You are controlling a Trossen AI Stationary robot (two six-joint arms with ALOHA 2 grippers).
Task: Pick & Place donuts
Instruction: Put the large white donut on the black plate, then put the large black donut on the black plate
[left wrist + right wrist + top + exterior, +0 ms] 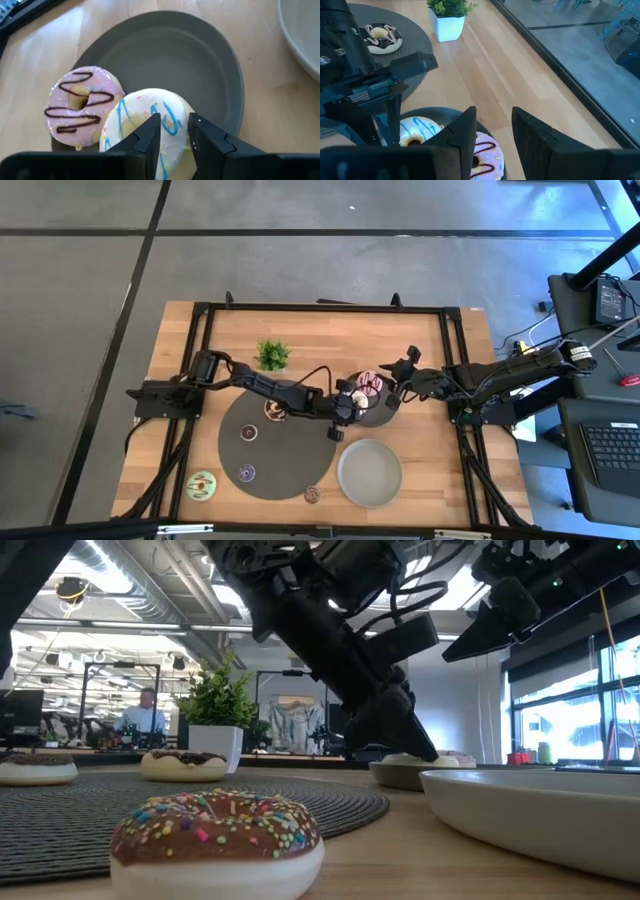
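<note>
A dark grey plate (383, 415) holds a pink donut with brown stripes (80, 102) and a white donut with blue icing (145, 112). My left gripper (175, 137) is over this plate, opening around the white donut's ring. My right gripper (492, 135) is open and empty, hovering above the plate's far side over the pink donut (485, 152). Several more donuts lie on the round dark mat (290, 470). One of them is brown with sprinkles (215, 835), at the mat's near edge. A green donut (203, 485) lies on the bare table at near left. My left gripper has one side of the white donut's ring (174, 122) between its two fingers, coming from above and pointing down. One finger (150, 137) stands over the hole side, the other (210, 142) outside the ring. The donut seems to lie on the dark plate against the pink donut.
A light grey plate (370, 472) stands near the table's front edge, right of the mat. A small green plant in a white pot (271, 355) stands at the far side. Black frame rails (455, 360) run along the table's edges. People sit in the room behind.
</note>
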